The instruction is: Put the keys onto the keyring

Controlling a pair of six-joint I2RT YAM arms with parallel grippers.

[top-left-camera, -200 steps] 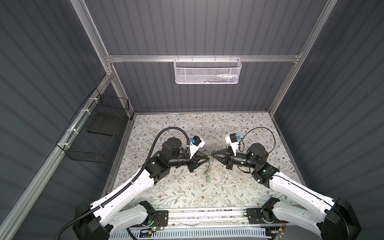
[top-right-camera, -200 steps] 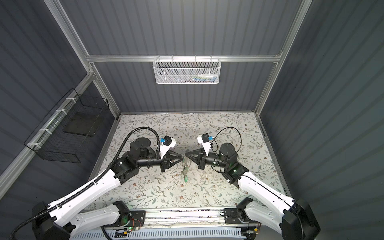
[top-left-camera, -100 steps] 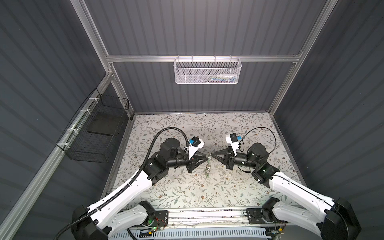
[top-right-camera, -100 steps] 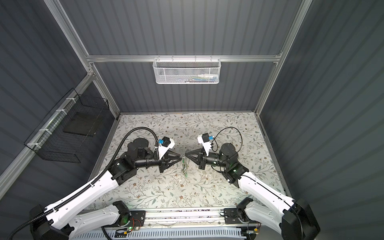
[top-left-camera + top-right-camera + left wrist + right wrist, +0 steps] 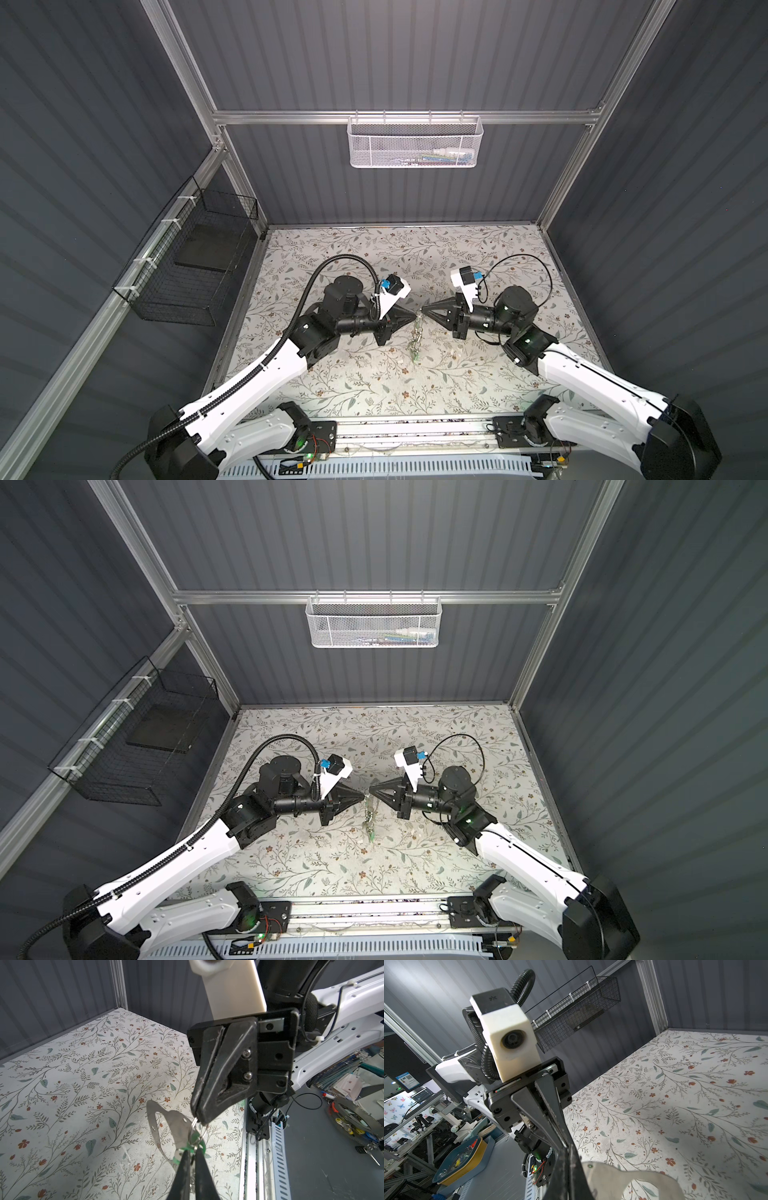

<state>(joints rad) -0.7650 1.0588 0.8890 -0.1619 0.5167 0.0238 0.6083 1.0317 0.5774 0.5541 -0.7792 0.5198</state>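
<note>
The keyring (image 5: 178, 1124) hangs above the middle of the table (image 5: 374, 374), pinched in my right claw (image 5: 200, 1119), my left claw (image 5: 192, 1152) pressed together on a silver ring (image 5: 195, 1139) at its edge; if either thin pinch slips, everything could drop.

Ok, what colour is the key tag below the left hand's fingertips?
Bright green: the key tag shows clearest in the left wrist view.

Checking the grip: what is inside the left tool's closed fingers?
The edge of a silver split ring sits between the left tool's fingers, beside the grey keyring. The fingers cover that edge, so the grip's depth is hidden.
</note>
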